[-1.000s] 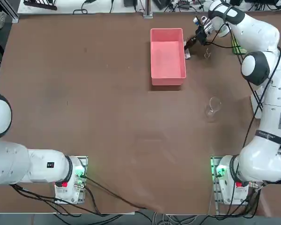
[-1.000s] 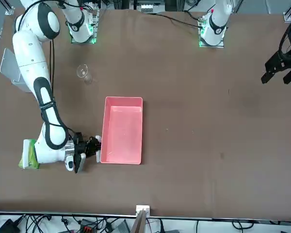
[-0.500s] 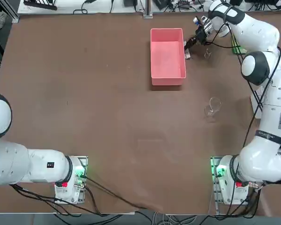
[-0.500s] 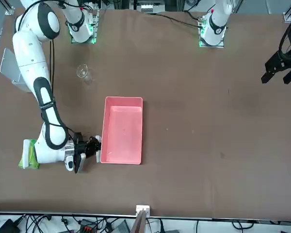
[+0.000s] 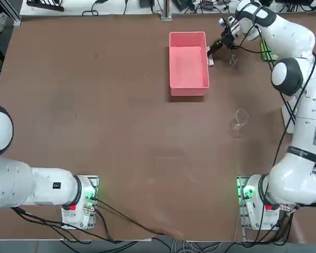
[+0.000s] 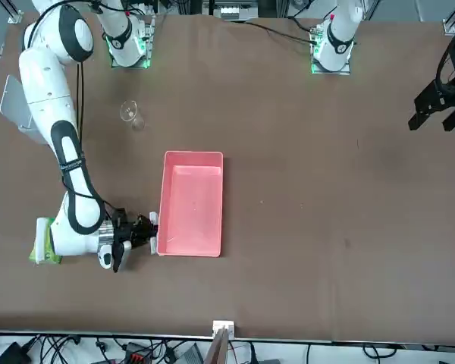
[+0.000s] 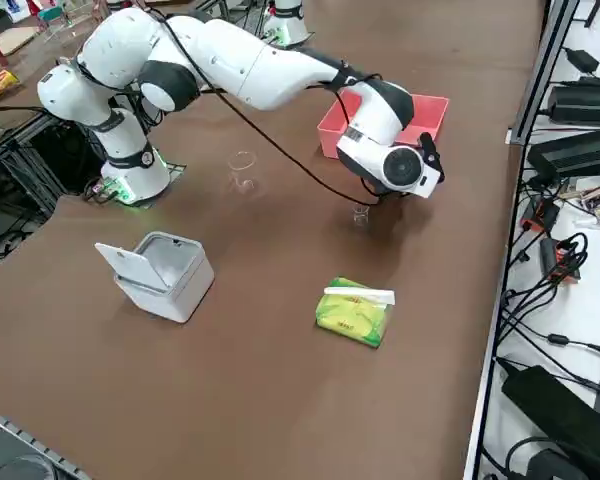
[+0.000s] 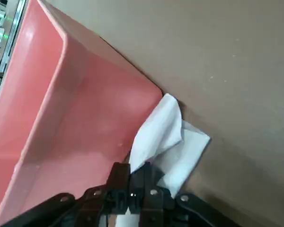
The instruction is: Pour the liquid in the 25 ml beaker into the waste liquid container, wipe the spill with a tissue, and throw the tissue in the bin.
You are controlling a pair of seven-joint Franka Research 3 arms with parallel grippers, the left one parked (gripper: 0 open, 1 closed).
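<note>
My right gripper (image 8: 134, 183) is shut on the white tissue (image 8: 168, 139), which hangs down onto the table against the outer wall of the pink waste liquid container (image 8: 61, 118). From overhead the gripper (image 5: 212, 52) sits just right of the container (image 5: 188, 79), with the tissue (image 5: 210, 61) under it. The tiny 25 ml beaker (image 5: 233, 61) stands upright a little further right, and the right side view has it (image 7: 361, 213) below my wrist. The light grey bin (image 7: 162, 273) stands open-lidded near the table's right edge.
A larger glass beaker (image 5: 240, 119) stands mid-right on the table. A yellow-green tissue pack (image 7: 355, 312) lies beyond the small beaker, near the far right corner. Cables and equipment line the table's far edge.
My wrist has shifted slightly away from the tray and toward the table's far edge. The tissue stays in the gripper beside the tray wall.
</note>
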